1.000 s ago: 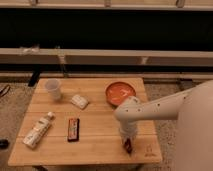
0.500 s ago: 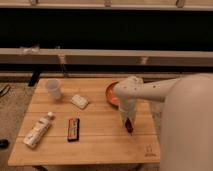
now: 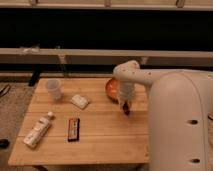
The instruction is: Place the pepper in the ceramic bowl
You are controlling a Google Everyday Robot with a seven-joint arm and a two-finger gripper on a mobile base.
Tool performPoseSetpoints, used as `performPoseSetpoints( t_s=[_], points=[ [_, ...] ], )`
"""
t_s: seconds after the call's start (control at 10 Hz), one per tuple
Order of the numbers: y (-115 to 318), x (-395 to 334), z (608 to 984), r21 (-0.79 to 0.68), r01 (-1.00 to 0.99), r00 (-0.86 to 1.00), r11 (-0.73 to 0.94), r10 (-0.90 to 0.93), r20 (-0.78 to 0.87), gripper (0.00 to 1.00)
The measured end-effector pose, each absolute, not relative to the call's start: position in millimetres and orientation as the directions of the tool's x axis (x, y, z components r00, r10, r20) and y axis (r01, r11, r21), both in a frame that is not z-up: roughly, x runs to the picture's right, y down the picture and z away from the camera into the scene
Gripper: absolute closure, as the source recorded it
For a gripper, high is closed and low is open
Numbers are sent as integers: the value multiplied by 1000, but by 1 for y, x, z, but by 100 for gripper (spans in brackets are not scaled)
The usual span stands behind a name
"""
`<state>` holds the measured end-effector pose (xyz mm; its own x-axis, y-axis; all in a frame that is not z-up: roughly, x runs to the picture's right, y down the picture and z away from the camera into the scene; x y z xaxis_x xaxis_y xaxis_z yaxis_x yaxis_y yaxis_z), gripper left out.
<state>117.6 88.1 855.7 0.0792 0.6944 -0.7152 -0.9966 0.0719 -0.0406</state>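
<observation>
Gripper (image 3: 125,105) is hanging tip-down just in front of the bowl (image 3: 108,89), at its near edge. Its fingers are clamping the pepper (image 3: 126,110). The pepper is dangling below the fingertips, looking clear of the table (image 3: 105,142) and not yet over the bowl.

My read is that it's gripping from the top so the pepper hangs free and can drop straight in once it's above the rim. The arm is reaching in from the right and covering the bowl's right half, so only the left part is showing, and I can't tell if anything is inside it.

Everything else is sitting to the left, well apart from the short path to the bowl, so nothing looks like it's blocking.

Count:
- 1 pepper
- 1 bowl
- 1 cup (image 3: 53,88)
- 1 white packet (image 3: 80,101)
- 1 dark bar (image 3: 74,129)
- 1 bottle (image 3: 37,132), lying down at the near-left corner
- 1 arm with 1 gripper
</observation>
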Motion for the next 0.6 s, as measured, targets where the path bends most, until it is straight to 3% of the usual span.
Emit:
performPoseSetpoints(
  t_s=[0.6],
  points=[
    [51, 115, 871, -92, -994, 110, 64, 716, -689, 100]
  ],
)
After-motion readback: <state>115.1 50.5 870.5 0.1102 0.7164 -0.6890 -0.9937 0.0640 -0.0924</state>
